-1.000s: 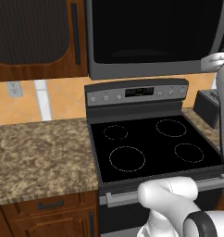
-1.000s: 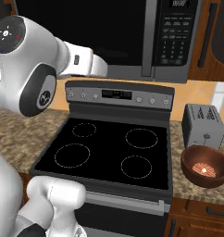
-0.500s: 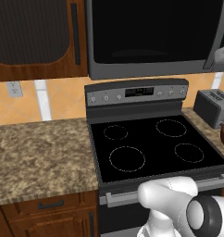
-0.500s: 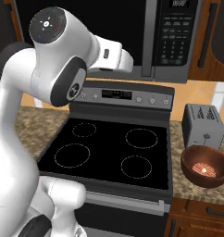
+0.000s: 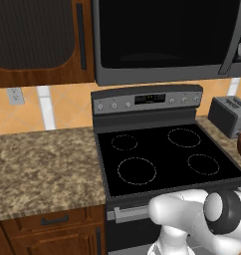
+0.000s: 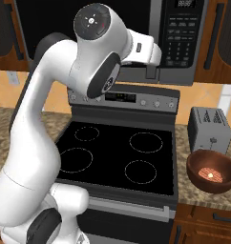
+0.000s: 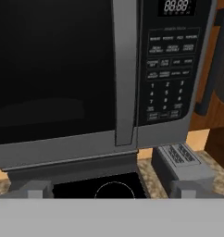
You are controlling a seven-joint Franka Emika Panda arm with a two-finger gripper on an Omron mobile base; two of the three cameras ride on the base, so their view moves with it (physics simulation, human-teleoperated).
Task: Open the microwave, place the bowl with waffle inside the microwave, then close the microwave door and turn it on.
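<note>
So the door [image 7: 53,74] is shut and nothing's touching it yet, meaning the step in hand is getting hold of the handle [image 7: 125,69] and swinging it open. In the hand view the gripper [image 7: 111,190] looks straight at the microwave [image 5: 167,40], with the handle running up just ahead of the jaws and a touch to their right, and the keypad [image 7: 171,74] further right again. The two fingertips [image 7: 35,189] sit wide apart with nothing between them. To do this well I'd nudge sideways until the bar is centred in the gap, and go in high enough to catch the bar rather than the frame under it. Then close on the handle and pull in an arc, since the hinge is probably on the far side from the bar; a straight tug would likely slip off. The bowl [image 6: 212,170] with the waffle [image 6: 210,173] waits on the counter [image 6: 203,193], well below the jaws and off to their right, just in front of the toaster [image 6: 210,128], so the door swing should miss it.
</note>
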